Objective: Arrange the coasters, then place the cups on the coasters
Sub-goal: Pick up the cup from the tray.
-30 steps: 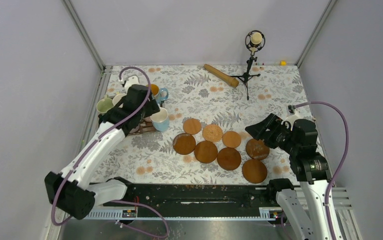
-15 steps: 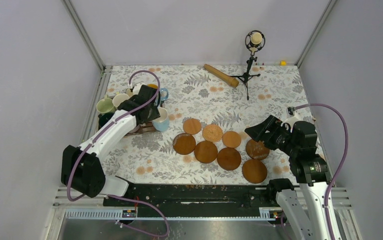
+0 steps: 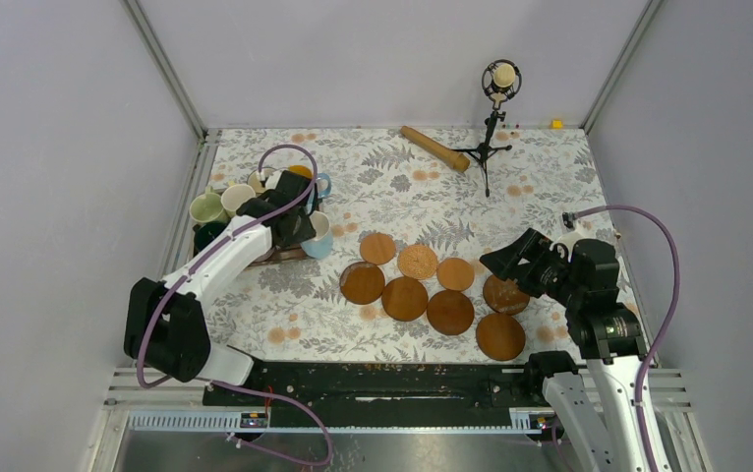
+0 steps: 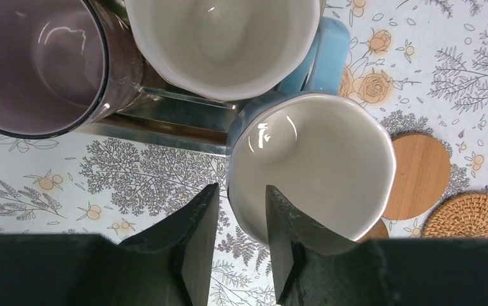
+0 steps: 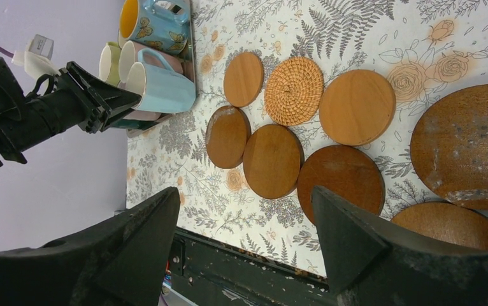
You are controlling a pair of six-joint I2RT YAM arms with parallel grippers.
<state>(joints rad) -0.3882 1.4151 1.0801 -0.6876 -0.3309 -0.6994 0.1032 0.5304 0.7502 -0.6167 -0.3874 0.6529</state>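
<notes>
— How do the flat round wooden coasters (image 3: pixel 405 298) lie?
— All eight lie flat in a tight cluster near the front middle. At the far side is a row of two pale wood discs (image 3: pixel 377 248) with a woven rattan disc (image 3: pixel 417 262) between them. Five darker brown discs (image 3: pixel 450 312) lie nearer, all about the same size. Several touch at their edges.
— And the handled ceramic mugs (image 5: pixel 158 86)?
— They stand upright, bunched at the far left, none on a coaster. The light blue mug (image 3: pixel 318 238), white inside, stands nearest the coasters. The blue mug with yellow inside (image 3: pixel 306 179) is beyond it. The light green mug (image 3: pixel 205 207), cream mug (image 3: pixel 236 196) and dark green mug (image 3: pixel 205 236) are leftmost. The mauve mug (image 4: pixel 37 64) is just beside the light blue one.
</notes>
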